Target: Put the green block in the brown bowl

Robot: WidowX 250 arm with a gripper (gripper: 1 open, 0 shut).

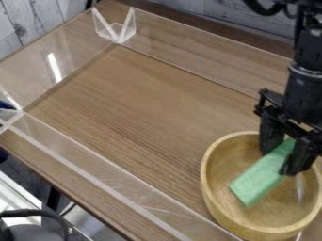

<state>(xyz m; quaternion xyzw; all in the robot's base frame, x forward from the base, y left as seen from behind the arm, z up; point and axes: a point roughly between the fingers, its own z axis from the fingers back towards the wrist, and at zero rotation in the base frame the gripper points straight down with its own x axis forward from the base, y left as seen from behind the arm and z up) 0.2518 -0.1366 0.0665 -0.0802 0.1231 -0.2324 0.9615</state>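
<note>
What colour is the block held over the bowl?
Bright green. The green block, gripped by the black pincer, hangs inside the light tan wooden bowl; the single camera view shows it.

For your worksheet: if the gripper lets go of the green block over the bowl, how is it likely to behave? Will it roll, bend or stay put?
The green block is flat-sided and bar-shaped, so it probably won't roll. It keeps a straight shape hanging from the gripper, so it is likely stiff. Inside the brown bowl, the curved wall may make it slide or tip towards the bottom.
</note>
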